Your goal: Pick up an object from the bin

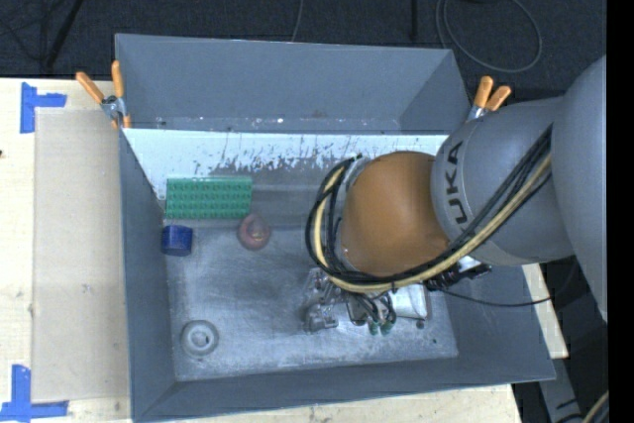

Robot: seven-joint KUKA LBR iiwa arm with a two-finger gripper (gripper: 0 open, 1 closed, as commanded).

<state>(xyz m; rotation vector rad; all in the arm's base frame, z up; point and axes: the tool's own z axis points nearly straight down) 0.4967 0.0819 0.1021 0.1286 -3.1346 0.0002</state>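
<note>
In the left part of the bin (144,332) lie a blue cap (176,239), a grey disc (200,337), a green studded block (208,198) and a pinkish round piece (254,232), all well apart from the arm. At lower centre the tool (322,307) is down near the bin floor. I cannot tell how open it is or whether it holds anything, so the pick seems not yet done.

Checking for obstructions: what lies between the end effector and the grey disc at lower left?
In the camera view, only bare bin floor lies between the end effector and the grey disc.
</note>
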